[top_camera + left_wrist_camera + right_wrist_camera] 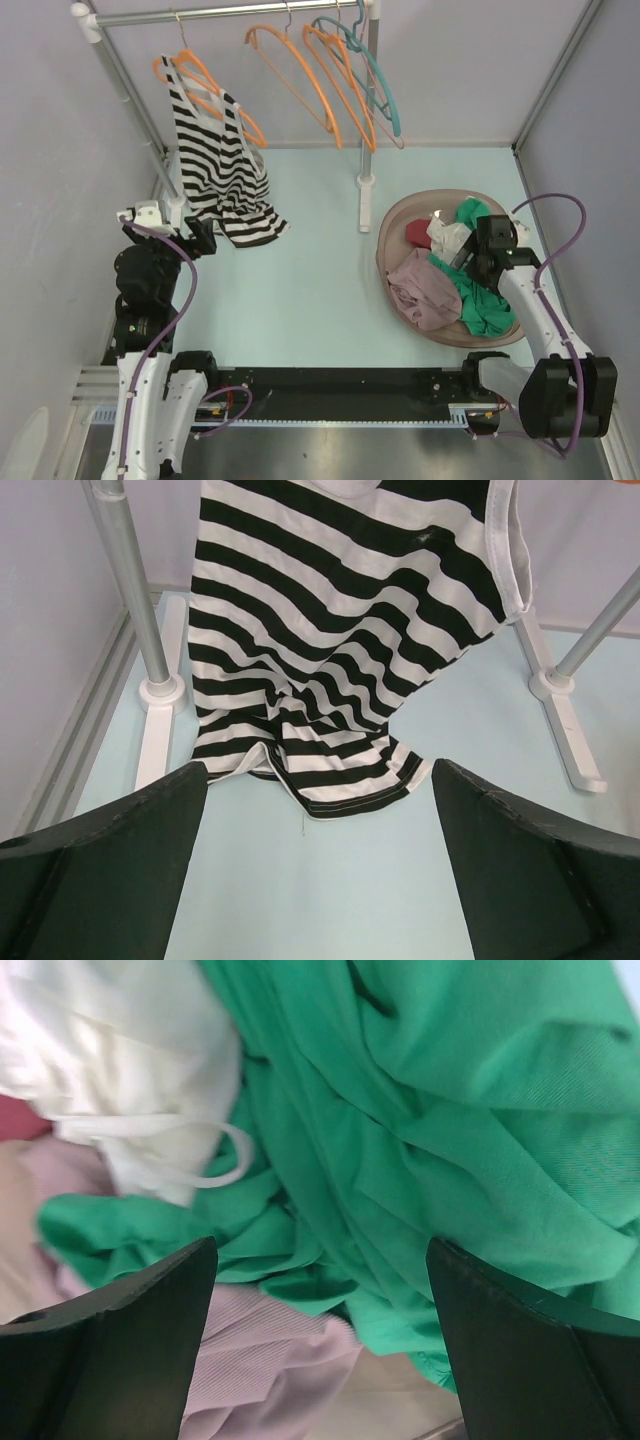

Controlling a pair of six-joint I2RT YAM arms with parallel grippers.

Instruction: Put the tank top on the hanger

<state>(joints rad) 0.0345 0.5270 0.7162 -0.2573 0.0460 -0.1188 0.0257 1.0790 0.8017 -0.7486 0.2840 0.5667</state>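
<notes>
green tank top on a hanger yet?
No, the green tank top lies crumpled in the basket beneath the open right gripper.

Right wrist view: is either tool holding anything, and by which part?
Nothing is held. The right tool is open over the green tank top; the left tool is also open.

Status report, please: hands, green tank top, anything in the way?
Left hand open, facing the striped top. Right hand open above the green tank top, crumpled in the basket; not gripped. In the way: white garment, strap over its edge; pink garment alongside.
</notes>
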